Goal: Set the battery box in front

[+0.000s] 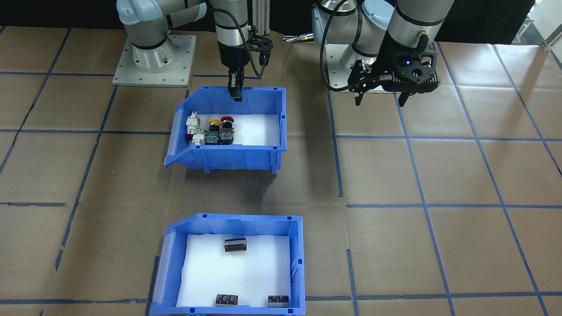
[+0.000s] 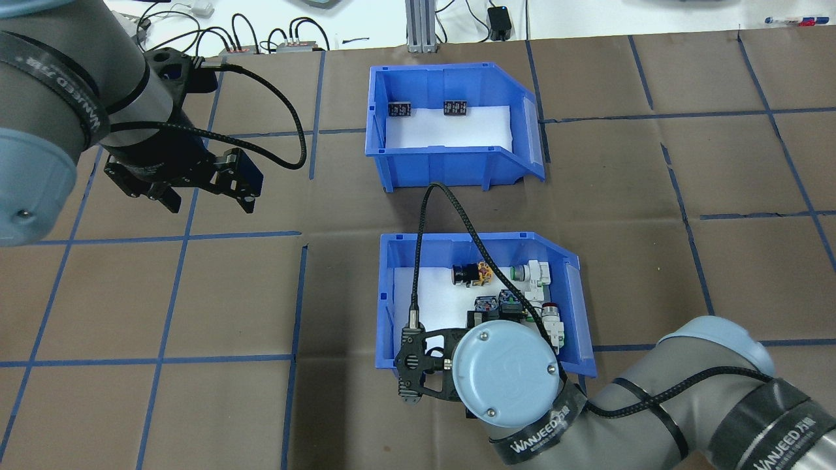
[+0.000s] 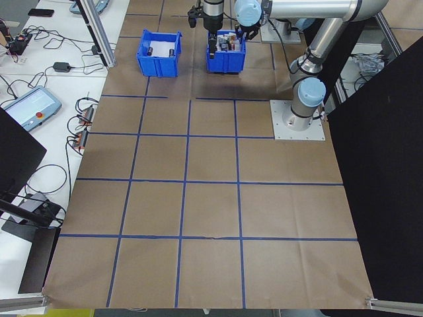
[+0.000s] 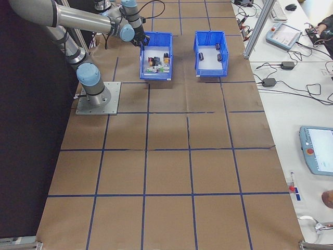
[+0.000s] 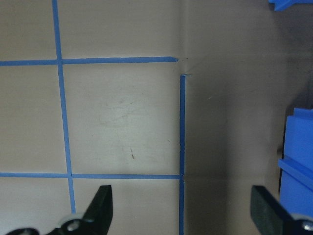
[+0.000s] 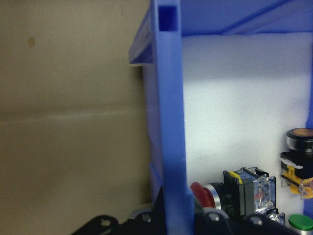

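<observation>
The battery box [image 2: 450, 140] is sitting on the brown-papered bench [image 2: 653, 274] on the far side from the robot, well apart from the switch bin [image 2: 483, 307], which is lying nearer the robot's base. In the overhead view the battery box's near wall is hiding part of the white foam, so only two batteries [image 2: 399, 109] are showing; the front-facing view is looking straight into it and showing three. Its sloped cut-away front is pointing toward the robot's right, the same way as the switch bin's, and its long axis is running across the bench, left to right.

The right end effector [image 1: 236, 90] is reaching down onto the switch bin's wall nearest the robot. The right wrist view is showing what the others cannot: the blue wall is rising between the two fingers, with bare bench on one side and foam and push-button switches [image 6: 244, 191] on the other, so the fingers are straddling it; whether they are pressing the wall I cannot tell.

The left end effector [image 2: 202, 199] is hovering over bare bench, well apart from both bins. Its wrist view is showing the fingers [image 5: 101, 205] spread wide with nothing between them.
</observation>
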Available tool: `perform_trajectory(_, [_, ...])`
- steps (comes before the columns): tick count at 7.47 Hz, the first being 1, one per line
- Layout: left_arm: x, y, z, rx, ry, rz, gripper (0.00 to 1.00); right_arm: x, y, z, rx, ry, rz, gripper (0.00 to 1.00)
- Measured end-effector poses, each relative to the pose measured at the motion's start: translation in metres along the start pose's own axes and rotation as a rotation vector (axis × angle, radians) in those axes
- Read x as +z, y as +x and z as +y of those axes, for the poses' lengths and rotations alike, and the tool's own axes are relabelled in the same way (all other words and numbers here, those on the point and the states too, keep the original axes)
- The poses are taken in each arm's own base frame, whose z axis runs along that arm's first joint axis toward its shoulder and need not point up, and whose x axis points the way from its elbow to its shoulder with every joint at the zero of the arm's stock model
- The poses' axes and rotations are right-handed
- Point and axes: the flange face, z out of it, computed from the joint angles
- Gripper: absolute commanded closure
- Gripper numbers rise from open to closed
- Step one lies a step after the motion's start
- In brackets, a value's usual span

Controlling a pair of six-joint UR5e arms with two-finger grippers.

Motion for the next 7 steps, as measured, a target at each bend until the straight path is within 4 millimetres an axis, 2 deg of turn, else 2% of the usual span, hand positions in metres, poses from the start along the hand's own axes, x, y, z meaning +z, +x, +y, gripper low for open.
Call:
perform_trajectory(1, [-0.0006, 0.0004, -0.0001, 0.036, 0.003, 0.0, 0.0, 0.001, -0.0006, -0.0017, -0.003, 0.001, 0.004, 0.92])
perform_trajectory(2, [-0.0016, 0.0009, 0.0004, 0.061, 0.007, 0.001, 0.0, 0.0018, -0.0008, -0.0021, -0.004, 0.001, 0.004, 0.27])
perform_trajectory(3, [-0.0029, 0.0013, 0.0015, 0.07, 0.009, 0.003, 0.0, 0.0032, -0.0011, -0.0024, -0.002, 0.001, 0.001, 0.0])
perform_trajectory(5, [-0.004, 0.0019, 0.0025, 0.06, 0.01, 0.007, 0.0, 0.0071, -0.0012, -0.0032, 0.003, -0.002, -0.008, 0.0])
perform_trajectory(7, [-0.0058, 0.002, 0.0039, 0.025, 0.014, 0.008, 0.0, 0.0016, 0.0025, -0.0041, 0.006, 0.002, 0.006, 0.0])
